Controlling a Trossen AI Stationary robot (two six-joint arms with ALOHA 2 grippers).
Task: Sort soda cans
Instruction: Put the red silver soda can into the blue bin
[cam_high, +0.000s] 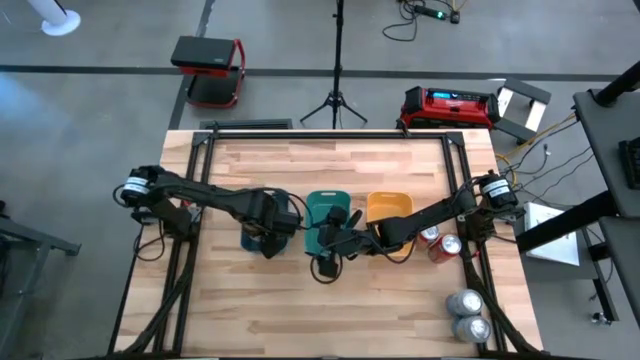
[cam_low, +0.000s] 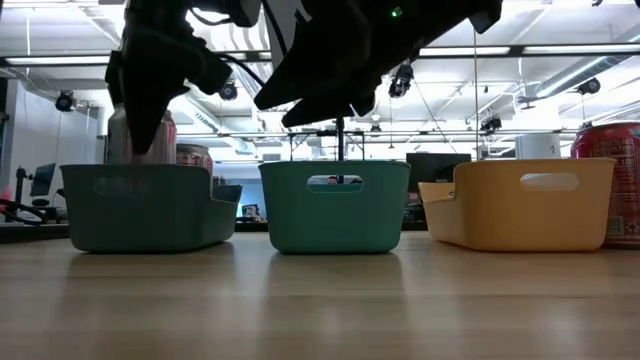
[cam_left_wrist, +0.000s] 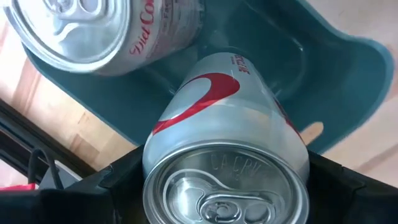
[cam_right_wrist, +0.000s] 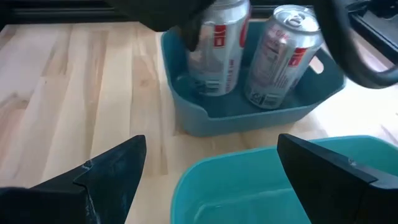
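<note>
The left end effector (cam_left_wrist: 224, 186) is clamped on a silver soda can (cam_left_wrist: 227, 130) with a red swoosh, holding it by the sides just inside the blue-grey tray (cam_right_wrist: 261, 115), where a second silver can (cam_right_wrist: 283, 56) already stands. The can is a thin-walled, smooth cylinder, probably light and easily dented or slipped; a moderate grip across the middle of the body looks safest. The right end effector (cam_right_wrist: 208, 171) hangs with its fingers spread wide above the teal tray (cam_high: 325, 210), holding nothing. Two red cans (cam_high: 438, 243) stand on the tabletop (cam_high: 300, 170) beside the orange tray (cam_high: 388, 207), and two silver cans (cam_high: 468, 315) wait near the front right corner. The neighbouring can and the tray walls crowd the placement, and the two arms sit close together.
</note>
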